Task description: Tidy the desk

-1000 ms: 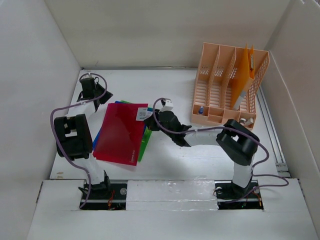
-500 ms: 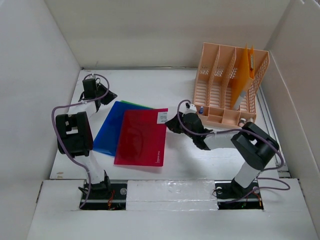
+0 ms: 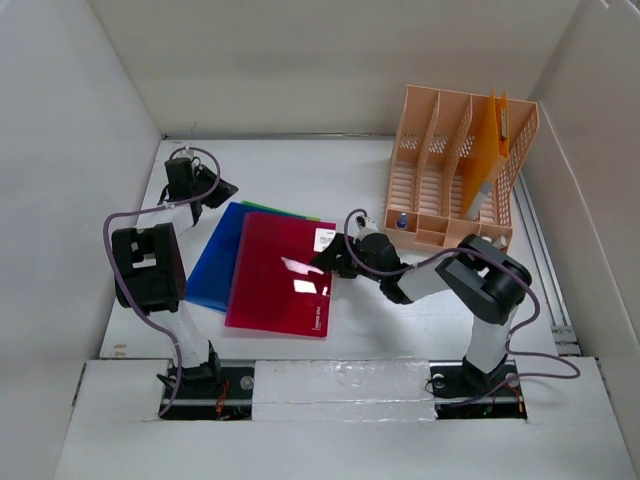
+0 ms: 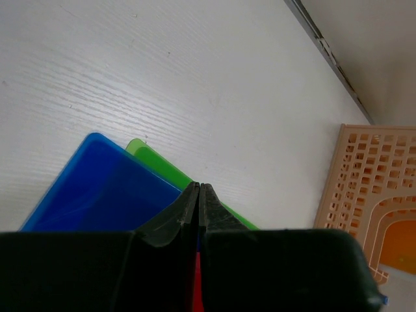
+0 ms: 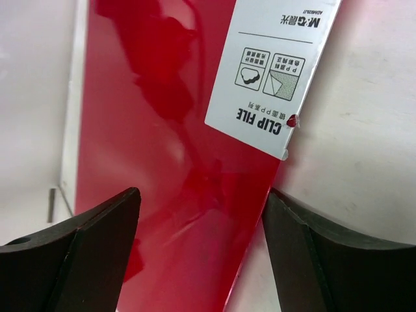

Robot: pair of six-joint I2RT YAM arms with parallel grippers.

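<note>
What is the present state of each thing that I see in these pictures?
red file: flat, lying partly on the blue file
blue file: flat, partly covered
green file: flat, mostly hidden underneath
file rack: upright, orange folder standing inside
left gripper: shut
right gripper: open, over the red file's edge

The white rectangular paper label [image 5: 273, 71] on the glossy red translucent plastic folder [image 5: 162, 162] appears upside down in the right wrist view. It reads "CLIP FILE" in bold and carries the brand "M&G" with Chinese characters. The pictogram captions are too small to read.
</note>
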